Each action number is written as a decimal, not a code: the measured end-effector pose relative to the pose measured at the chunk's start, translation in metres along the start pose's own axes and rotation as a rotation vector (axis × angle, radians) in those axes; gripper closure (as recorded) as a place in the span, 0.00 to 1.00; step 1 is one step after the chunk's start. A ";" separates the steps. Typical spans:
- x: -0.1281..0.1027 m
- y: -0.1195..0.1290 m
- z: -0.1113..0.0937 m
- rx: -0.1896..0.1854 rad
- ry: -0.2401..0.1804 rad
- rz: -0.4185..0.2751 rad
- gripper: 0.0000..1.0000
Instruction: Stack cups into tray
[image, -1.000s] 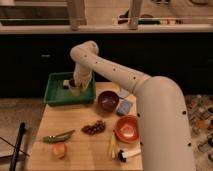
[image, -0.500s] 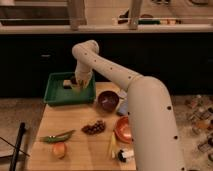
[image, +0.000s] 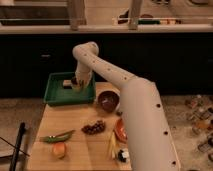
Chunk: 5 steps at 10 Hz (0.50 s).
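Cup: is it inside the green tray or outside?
Inside: the cup sits between the walls of the green tray, at the end effector.

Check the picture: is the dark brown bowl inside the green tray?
No, the dark brown bowl sits on the table beside the tray, while the gripper reaches into the tray.

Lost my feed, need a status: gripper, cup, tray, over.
Gripper shut on cup, low inside tray. Small pale block beside it in tray. Brown bowl outside tray, not in the way.
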 end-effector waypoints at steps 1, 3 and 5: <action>0.004 -0.001 0.005 -0.002 0.002 -0.002 1.00; 0.009 -0.006 0.019 0.004 -0.001 -0.013 1.00; 0.012 -0.010 0.028 0.011 -0.008 -0.015 1.00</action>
